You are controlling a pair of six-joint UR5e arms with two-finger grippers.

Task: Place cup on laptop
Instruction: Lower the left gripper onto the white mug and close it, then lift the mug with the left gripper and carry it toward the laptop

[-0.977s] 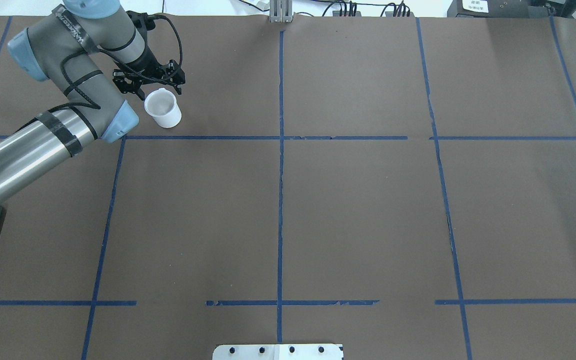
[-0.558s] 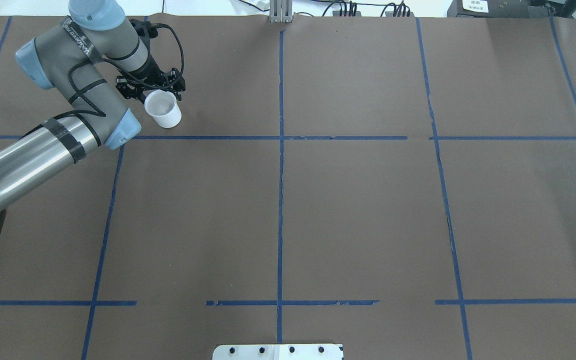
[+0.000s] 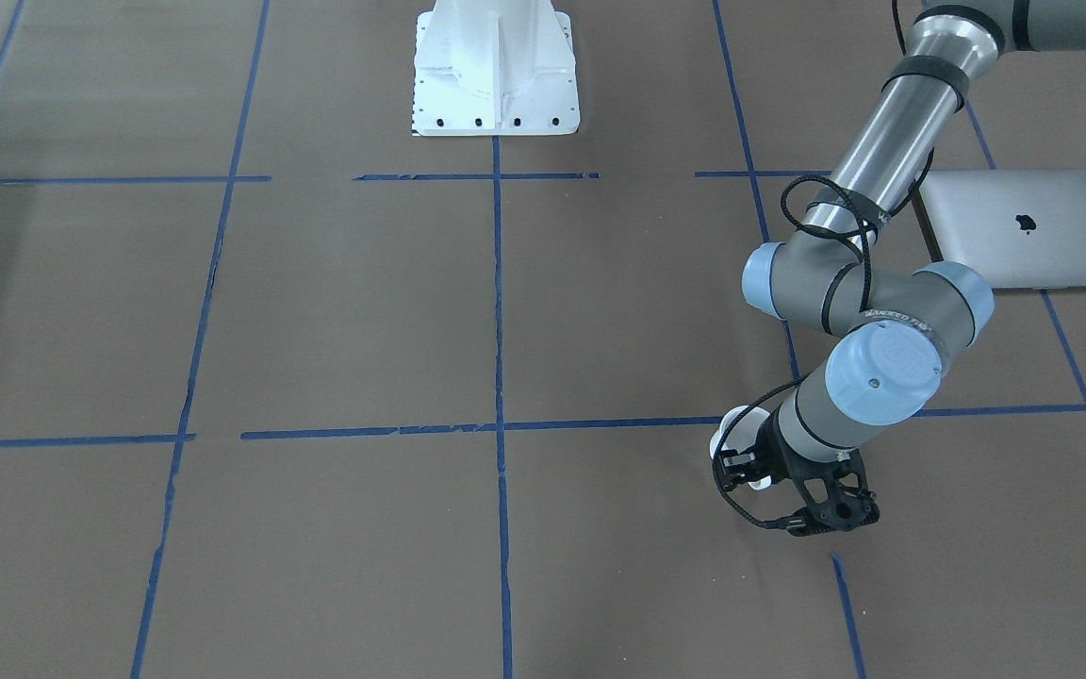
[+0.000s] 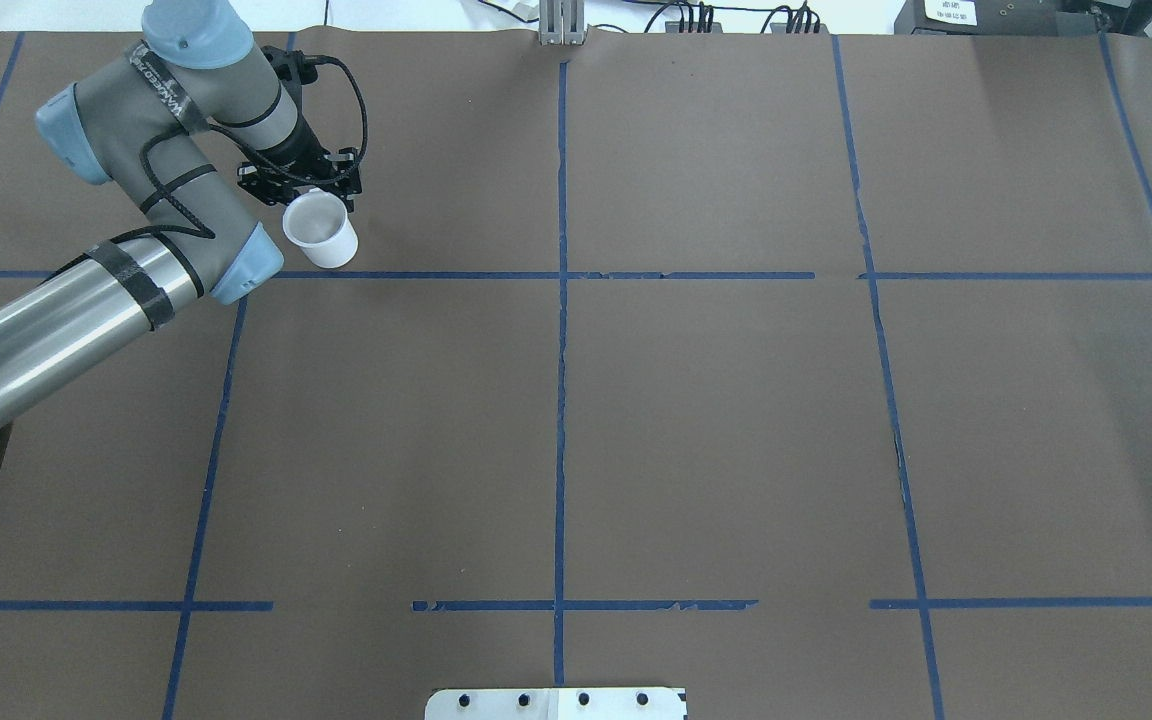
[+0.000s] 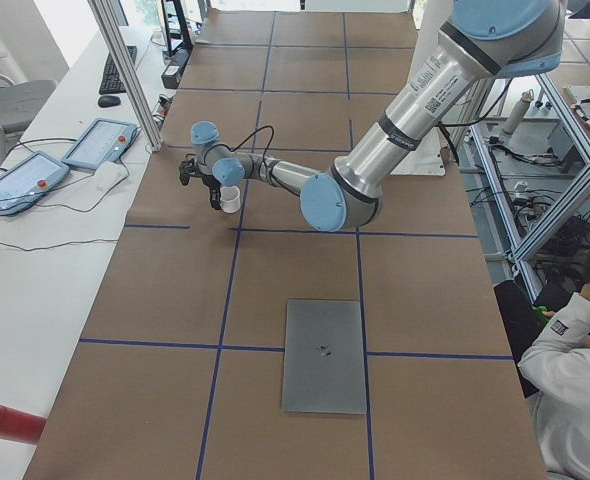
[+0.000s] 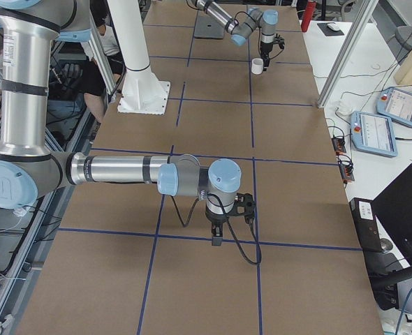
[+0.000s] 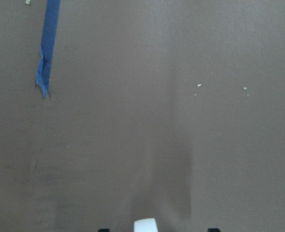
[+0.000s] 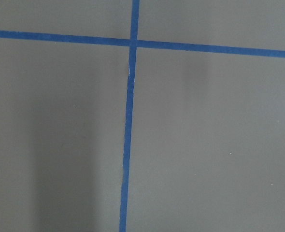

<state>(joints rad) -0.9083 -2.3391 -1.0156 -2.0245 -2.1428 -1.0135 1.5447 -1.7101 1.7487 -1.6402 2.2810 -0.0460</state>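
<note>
Closing on cup (image 4: 321, 235) handle: left tool (image 4: 315, 196).

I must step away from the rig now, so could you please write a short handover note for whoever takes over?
Left claw: closing on the cup at its far side; lifted or not, I cannot tell.
Right claw: over bare table; open or shut, I cannot tell.
Laptop: closed, flat on the table nearer the robot's base, apart from the cup.
Done: cup reached.
Left: grasp it, carry it to the laptop, set it on the lid.
</note>
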